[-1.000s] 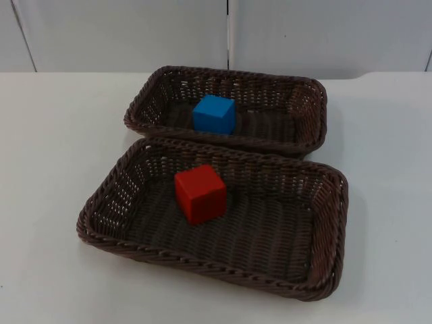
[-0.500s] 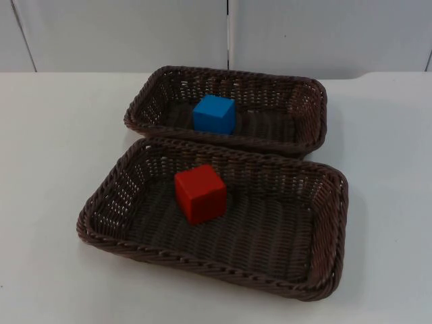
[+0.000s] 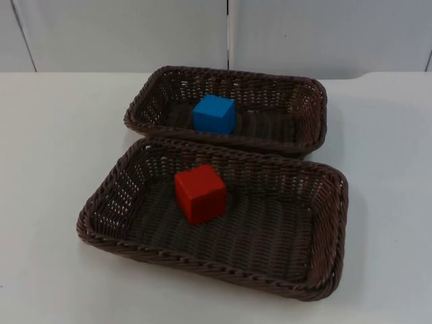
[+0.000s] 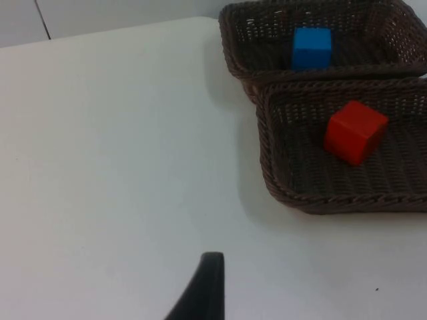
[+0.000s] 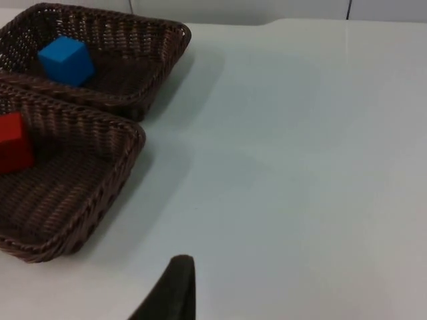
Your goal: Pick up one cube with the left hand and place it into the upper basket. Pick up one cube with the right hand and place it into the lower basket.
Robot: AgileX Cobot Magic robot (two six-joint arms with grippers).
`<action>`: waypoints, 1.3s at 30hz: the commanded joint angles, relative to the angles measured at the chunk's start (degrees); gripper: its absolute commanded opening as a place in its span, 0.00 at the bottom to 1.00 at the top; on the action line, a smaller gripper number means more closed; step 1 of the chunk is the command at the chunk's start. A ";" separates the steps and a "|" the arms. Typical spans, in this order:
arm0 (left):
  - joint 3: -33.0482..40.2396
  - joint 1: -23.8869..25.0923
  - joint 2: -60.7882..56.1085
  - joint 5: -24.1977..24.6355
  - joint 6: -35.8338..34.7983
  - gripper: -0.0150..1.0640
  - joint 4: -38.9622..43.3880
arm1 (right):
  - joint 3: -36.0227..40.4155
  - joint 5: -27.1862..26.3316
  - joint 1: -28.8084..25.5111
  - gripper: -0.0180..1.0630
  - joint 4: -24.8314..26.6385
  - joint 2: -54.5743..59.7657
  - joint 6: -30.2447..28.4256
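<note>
Two dark brown woven baskets sit together mid-table. The upper basket (image 3: 229, 70) holds a blue cube (image 3: 214, 113) on its floor, left of centre. In the lower basket (image 3: 111, 196) a red cube (image 3: 200, 193) rests, also left of centre. My left gripper (image 4: 203, 287) hovers over bare table to the left of the baskets and waits; from it I see the blue cube (image 4: 311, 47) and the red cube (image 4: 355, 131). My right gripper (image 5: 170, 290) waits over bare table to their right, facing the blue cube (image 5: 65, 60) and the red cube (image 5: 13, 143). Neither gripper touches anything.
The white table top (image 3: 54, 135) stretches out on both sides of the baskets and in front of them. A grey partition wall (image 3: 135, 34) closes the far edge, just behind the upper basket.
</note>
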 commanded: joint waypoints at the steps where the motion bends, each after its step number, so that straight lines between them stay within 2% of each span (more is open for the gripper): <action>1: 0.33 -0.34 -0.24 0.20 -0.21 0.83 -0.07 | 0.42 -0.39 -1.96 0.99 0.17 -0.21 0.05; 7: 0.33 -0.34 -0.24 0.20 -0.21 0.83 -0.07 | 0.42 -0.39 -7.40 0.99 0.17 -0.21 0.05; 11: 0.33 -0.34 -0.24 0.20 -0.21 0.83 -0.07 | 0.42 -0.39 -8.91 0.99 0.17 -0.21 0.05; 39: 0.33 -0.34 -0.24 0.20 -0.21 0.83 -0.07 | 0.42 -0.39 -8.91 0.99 0.17 -0.21 0.05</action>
